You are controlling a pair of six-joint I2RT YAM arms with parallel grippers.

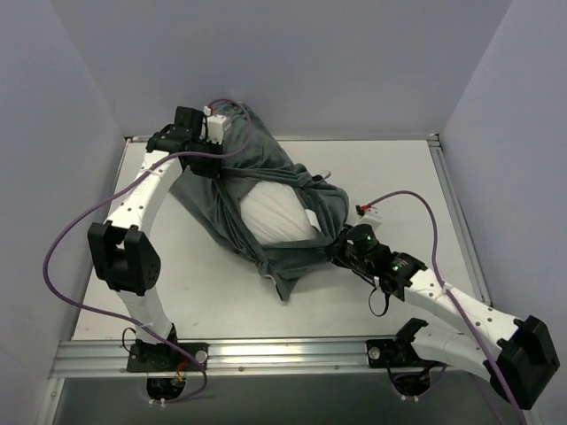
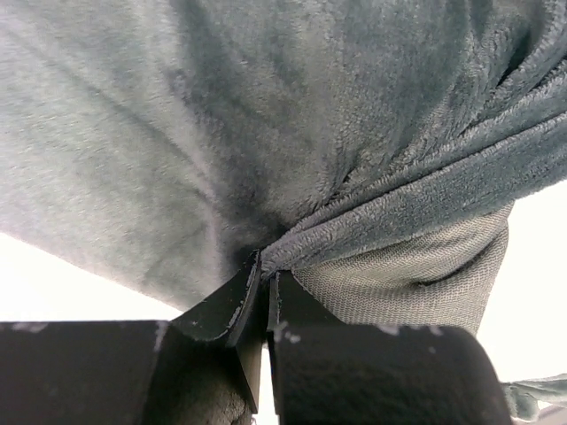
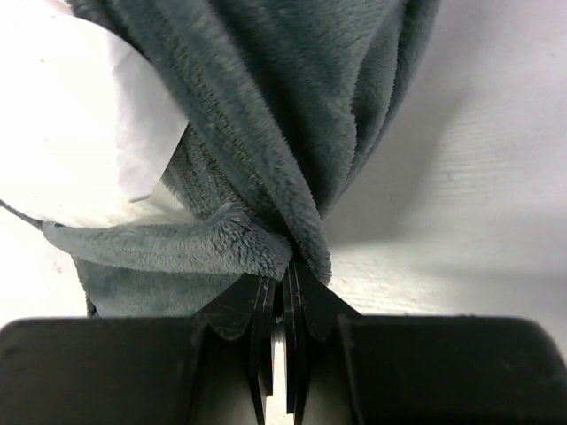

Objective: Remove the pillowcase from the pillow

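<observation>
The white pillow (image 1: 276,214) lies mid-table, partly bared inside the plush grey pillowcase (image 1: 244,168), which is bunched around it and stretched toward the back left. My left gripper (image 1: 215,133) is shut on the pillowcase's far end and holds it raised by the back wall; in the left wrist view the fabric (image 2: 292,133) is pinched at the fingertips (image 2: 264,270). My right gripper (image 1: 335,243) is shut on the pillowcase's near right edge; in the right wrist view the plush fabric (image 3: 266,115) is pinched at the fingertips (image 3: 285,270), with white pillow (image 3: 71,115) showing on the left.
The white table (image 1: 390,177) has a raised metal rail (image 1: 266,354) along its near edge. Grey walls close in at the back and both sides. A loose flap of pillowcase (image 1: 288,274) trails toward the front. Purple cables (image 1: 66,239) loop beside both arms.
</observation>
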